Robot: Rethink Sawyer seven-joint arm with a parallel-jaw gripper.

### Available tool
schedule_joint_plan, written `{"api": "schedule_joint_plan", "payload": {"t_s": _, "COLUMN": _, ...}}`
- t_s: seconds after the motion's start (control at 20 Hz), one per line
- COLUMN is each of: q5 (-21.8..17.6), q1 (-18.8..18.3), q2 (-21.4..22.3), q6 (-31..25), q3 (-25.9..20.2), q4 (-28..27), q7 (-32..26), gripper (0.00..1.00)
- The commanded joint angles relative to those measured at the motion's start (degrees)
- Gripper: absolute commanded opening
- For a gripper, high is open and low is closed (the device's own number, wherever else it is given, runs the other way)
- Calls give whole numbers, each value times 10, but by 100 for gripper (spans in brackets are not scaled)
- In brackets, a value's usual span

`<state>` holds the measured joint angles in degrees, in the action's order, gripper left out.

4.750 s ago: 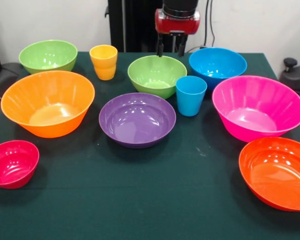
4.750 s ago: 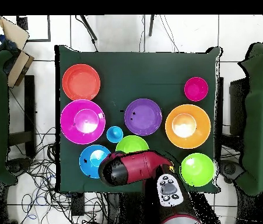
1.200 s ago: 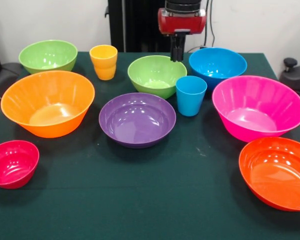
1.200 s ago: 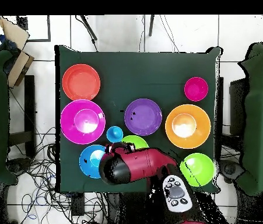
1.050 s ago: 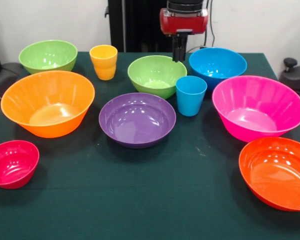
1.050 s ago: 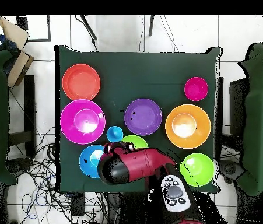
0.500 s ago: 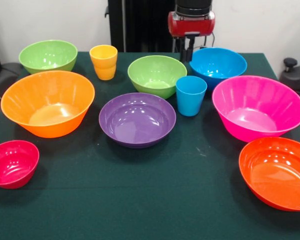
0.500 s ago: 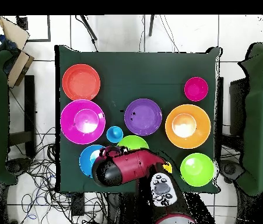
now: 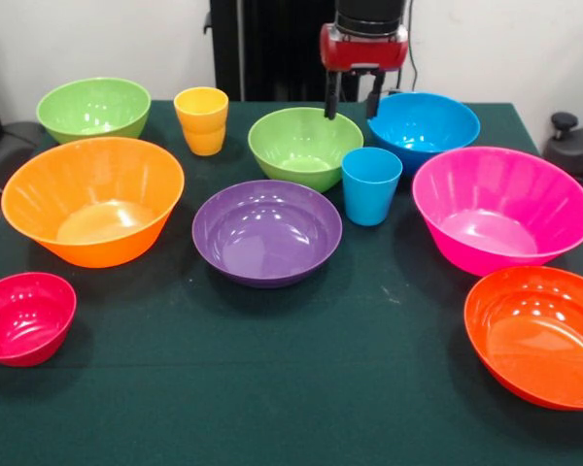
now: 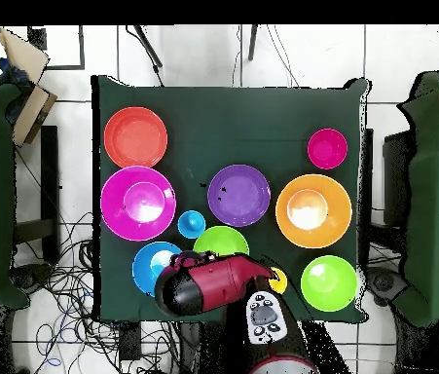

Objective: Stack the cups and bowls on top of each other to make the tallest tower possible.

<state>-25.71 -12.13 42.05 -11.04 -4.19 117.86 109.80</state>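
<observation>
On the green counter [image 9: 291,388] I see nothing stacked yet; the whole tower is left to build. I count eight bowls, from the big pink bowl [image 9: 502,207] and orange bowl [image 9: 92,199] down to the crimson one [image 9: 24,316], then two cups. My pincer [image 9: 350,95] hangs empty, fingers apart, above the middle green bowl [image 9: 305,146].

The table [image 9: 301,388] wears dark green cloth; eight bowls [image 9: 267,231] and two cups [image 9: 371,184] stand separately on it.
</observation>
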Motion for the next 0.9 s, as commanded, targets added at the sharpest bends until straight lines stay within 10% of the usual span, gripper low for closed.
{"api": "schedule_joint_plan", "payload": {"t_s": 0.05, "q5": 0, "q1": -4, "q2": -19, "q6": 16, "q3": -27, "q4": 5, "q7": 54, "gripper": 100}}
{"api": "schedule_joint_plan", "payload": {"t_s": 0.9, "q5": -12, "q1": 19, "q2": 7, "q6": -9, "q3": -18, "q4": 21, "q7": 40, "gripper": 100}}
